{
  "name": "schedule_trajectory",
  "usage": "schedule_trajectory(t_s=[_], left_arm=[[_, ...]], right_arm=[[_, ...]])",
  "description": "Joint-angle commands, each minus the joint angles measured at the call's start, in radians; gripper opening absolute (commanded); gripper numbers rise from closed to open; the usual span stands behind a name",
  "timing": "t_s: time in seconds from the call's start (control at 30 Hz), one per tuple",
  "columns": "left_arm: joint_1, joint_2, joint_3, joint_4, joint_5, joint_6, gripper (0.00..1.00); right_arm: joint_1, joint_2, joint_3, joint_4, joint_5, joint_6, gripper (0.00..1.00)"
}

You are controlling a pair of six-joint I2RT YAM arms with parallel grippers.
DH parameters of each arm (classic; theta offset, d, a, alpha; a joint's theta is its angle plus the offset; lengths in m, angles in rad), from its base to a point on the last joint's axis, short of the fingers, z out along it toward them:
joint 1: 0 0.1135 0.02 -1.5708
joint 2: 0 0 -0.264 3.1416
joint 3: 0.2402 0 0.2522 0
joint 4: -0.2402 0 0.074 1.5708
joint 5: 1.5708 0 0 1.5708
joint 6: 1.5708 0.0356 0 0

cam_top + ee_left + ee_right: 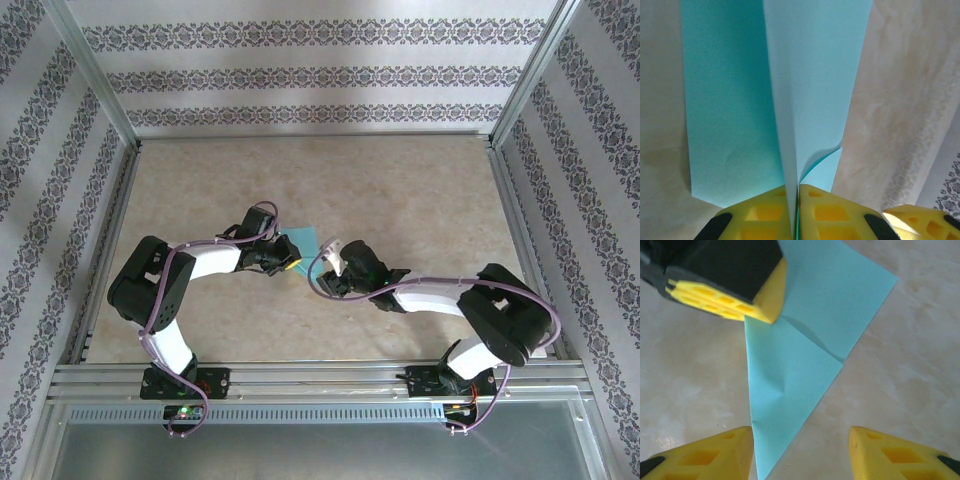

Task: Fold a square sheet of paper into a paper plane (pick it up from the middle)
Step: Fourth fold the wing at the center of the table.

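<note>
The square sheet of paper (304,240) is teal and lies creased into a pointed, triangle-like shape near the middle of the table. My left gripper (798,187) is shut on a raised fold of the paper (812,90), which runs up between its yellow fingers. In the right wrist view the paper (795,360) tapers to a point between the fingers of my right gripper (801,440). That gripper is open, and its left finger (735,450) sits beside the paper's edge. The left gripper (767,310) touches the paper's upper left edge there.
The beige marbled tabletop (400,200) stretches behind and beside the arms. Aluminium frame posts (95,80) and patterned walls (320,70) enclose it. A metal rail (320,378) at the near edge carries both arm bases.
</note>
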Motion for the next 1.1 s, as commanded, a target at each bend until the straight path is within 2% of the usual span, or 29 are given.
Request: schedule_trajectory(t_s=[0.0,0.23,0.5,0.83,1.07], left_arm=[[-0.011,-0.025,0.051,-0.112,-0.031,-0.054,0.11],[-0.012,-0.014,0.082,-0.147,-0.025,-0.109,0.11],[-0.011,-0.001,0.116,-0.176,-0.018,-0.140,0.10],[-0.012,0.002,0.127,-0.192,-0.015,-0.154,0.10],[-0.011,0.001,0.126,-0.200,-0.018,-0.155,0.11]], right_arm=[[0.026,0.046,0.037,0.060,0.036,-0.077,0.53],[0.062,0.118,0.063,0.108,0.099,-0.096,0.49],[0.089,0.171,0.086,0.133,0.116,-0.111,0.48],[0.103,0.225,0.103,0.172,0.209,-0.139,0.39],[0.111,0.236,0.098,0.179,0.213,-0.155,0.31]])
